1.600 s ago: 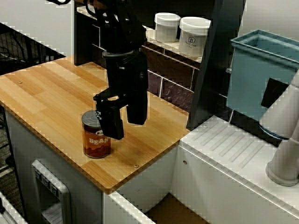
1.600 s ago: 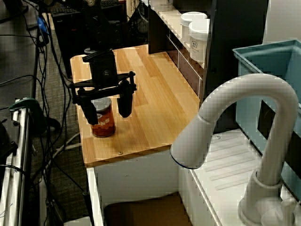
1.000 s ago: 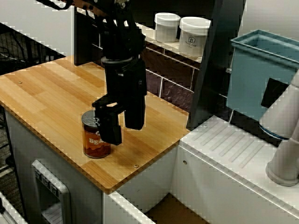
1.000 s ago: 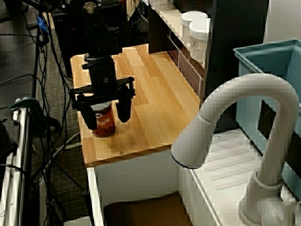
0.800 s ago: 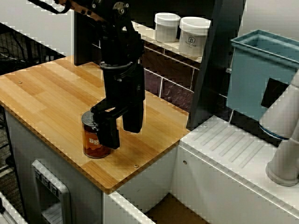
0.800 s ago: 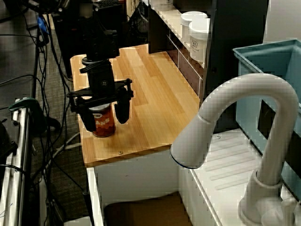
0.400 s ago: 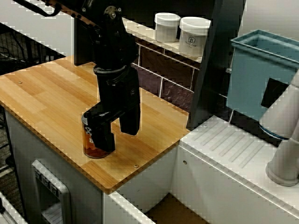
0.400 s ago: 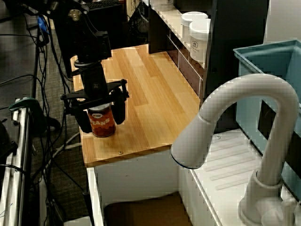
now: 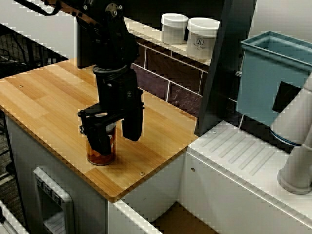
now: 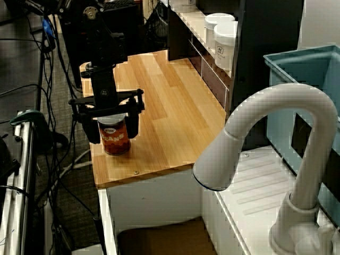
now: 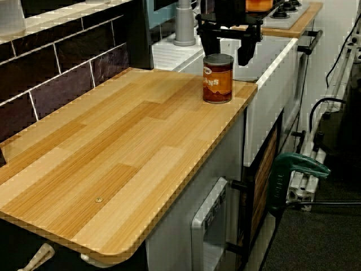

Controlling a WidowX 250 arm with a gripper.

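Side view: now straddles the can (image 9: 101, 158) near the front edge of the table (image 9: 44, 92), having slid over from beside it. View past the tap (image 10: 255, 122): flanks the can (image 10: 115, 139), jaws spread. View along the table: hangs at lid height, clear of the can (image 11: 218, 79) only on the right.

Bean can (image 11: 218, 79) upright on wooden counter (image 11: 113, 158), end effector (image 11: 225, 52) spread astride it

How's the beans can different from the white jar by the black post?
The beans can is red-brown with a metal top; the white jar is all white. The can stands on the counter between the fingers of the open gripper; the jar sits on the shelf. Both upright.
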